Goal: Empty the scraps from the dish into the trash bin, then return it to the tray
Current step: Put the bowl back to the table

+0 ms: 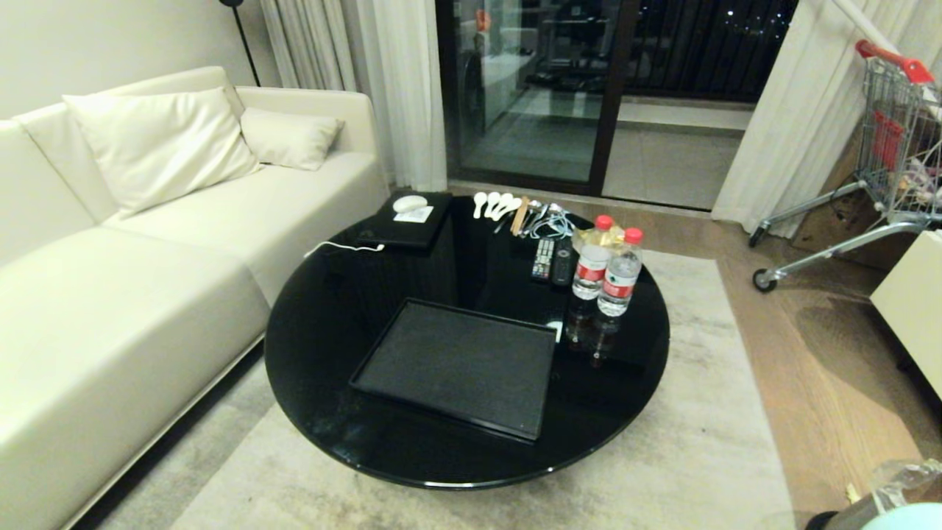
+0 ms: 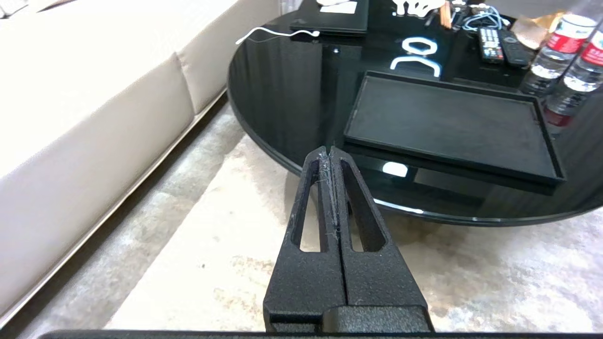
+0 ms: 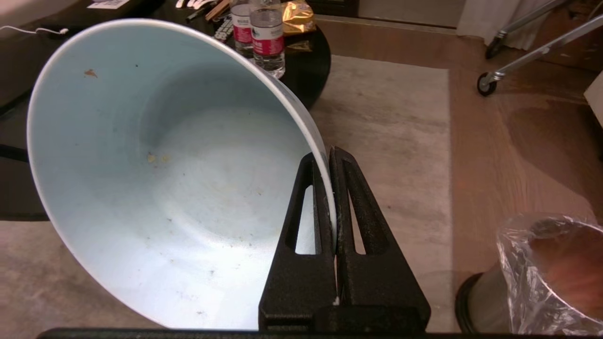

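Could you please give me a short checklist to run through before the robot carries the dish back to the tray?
1. Grip on the dish: the right gripper is shut on its rim. Ok.
2. Dish emptied: only a few tiny crumbs cling inside; no carrot or vegetable pieces left. Ok.
3. Tray free to receive the dish: nothing lies on it. Ok.
4. Obstacles near the tray: two water bottles stand on the table past its far right corner, apart from it. Ok, but keep clear.
5. Left gripper: shut, empty, off the table's near edge. Ok.
6. Scraps inside the trash bin: its inside is not visible. Cannot tell.
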Robot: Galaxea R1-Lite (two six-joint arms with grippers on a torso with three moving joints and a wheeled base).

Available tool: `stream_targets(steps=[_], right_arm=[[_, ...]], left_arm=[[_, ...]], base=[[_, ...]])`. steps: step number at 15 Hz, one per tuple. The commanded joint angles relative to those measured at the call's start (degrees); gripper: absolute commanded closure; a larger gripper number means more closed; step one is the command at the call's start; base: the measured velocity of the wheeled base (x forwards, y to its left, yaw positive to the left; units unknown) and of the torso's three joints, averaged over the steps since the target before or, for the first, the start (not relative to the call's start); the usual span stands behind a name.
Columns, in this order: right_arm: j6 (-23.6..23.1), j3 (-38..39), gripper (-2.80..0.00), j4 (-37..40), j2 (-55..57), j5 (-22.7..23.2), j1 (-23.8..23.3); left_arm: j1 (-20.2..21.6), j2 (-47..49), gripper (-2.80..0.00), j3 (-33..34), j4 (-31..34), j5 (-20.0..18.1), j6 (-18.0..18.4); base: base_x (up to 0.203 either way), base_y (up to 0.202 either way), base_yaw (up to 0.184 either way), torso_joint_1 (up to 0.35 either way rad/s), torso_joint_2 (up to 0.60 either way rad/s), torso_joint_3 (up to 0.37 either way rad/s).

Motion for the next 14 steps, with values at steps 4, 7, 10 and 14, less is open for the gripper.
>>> stream_targets(steps=[4,7,10,14], right_arm=[[0.0,0.0,0.0,0.0,0.1,0.0,0.0],[0.0,0.0,0.0,0.0,0.1,0.0,0.0],[0.0,0.0,0.0,0.0,0.1,0.0,0.0],[0.0,0.0,0.0,0.0,0.1,0.0,0.0]], left_arm=[[0.0,0.0,0.0,0.0,0.0,0.0,0.0],[0.0,0.0,0.0,0.0,0.0,0.0,0.1],[0.0,0.0,0.0,0.0,0.0,0.1,0.1],[0.0,0.0,0.0,0.0,0.0,0.0,0.1]], base=[[0.0,0.0,0.0,0.0,0.0,0.0],[0.0,0.0,0.0,0.0,0.0,0.0],[0.0,0.0,0.0,0.0,0.0,0.0],[0.017,0.0,0.0,-0.001,0.0,0.001]])
